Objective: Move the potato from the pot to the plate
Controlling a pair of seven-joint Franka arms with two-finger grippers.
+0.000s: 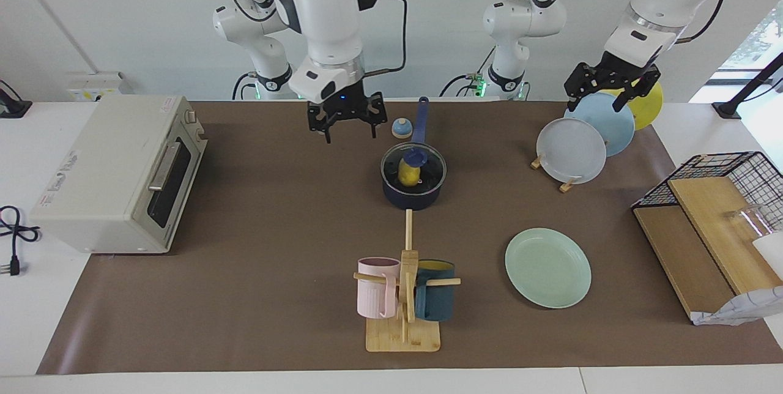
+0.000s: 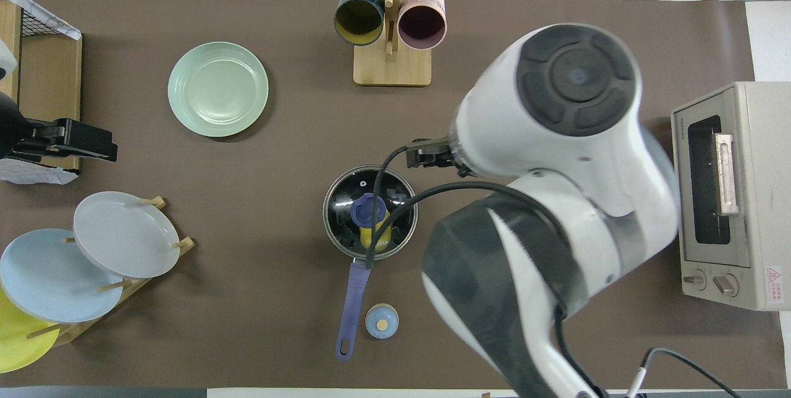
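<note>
The dark navy pot point(image 1: 414, 193) stands mid-table with its long blue handle point(image 1: 421, 117) pointing toward the robots. A glass lid with a blue knob point(image 1: 414, 156) covers it. The yellow potato point(image 1: 408, 175) shows through the lid, inside the pot. The pot point(image 2: 337, 234), the knob point(image 2: 368, 209) and the potato point(image 2: 377, 237) also show in the overhead view. The mint-green plate point(image 1: 547, 267) point(image 2: 218, 89) lies empty, farther from the robots, toward the left arm's end. My right gripper point(image 1: 350, 132) is open and empty, raised over the mat beside the pot. My left gripper point(image 1: 596, 103) is open near the plate rack.
A small blue dome with a wooden knob point(image 1: 400, 128) sits beside the pot handle. A toaster oven point(image 1: 116, 174) stands at the right arm's end. A mug rack point(image 1: 404, 296) holds a pink and a teal mug. A rack point(image 1: 567, 181) holds grey, light blue and yellow plates. A wire basket point(image 1: 728, 174) stands with wooden boards.
</note>
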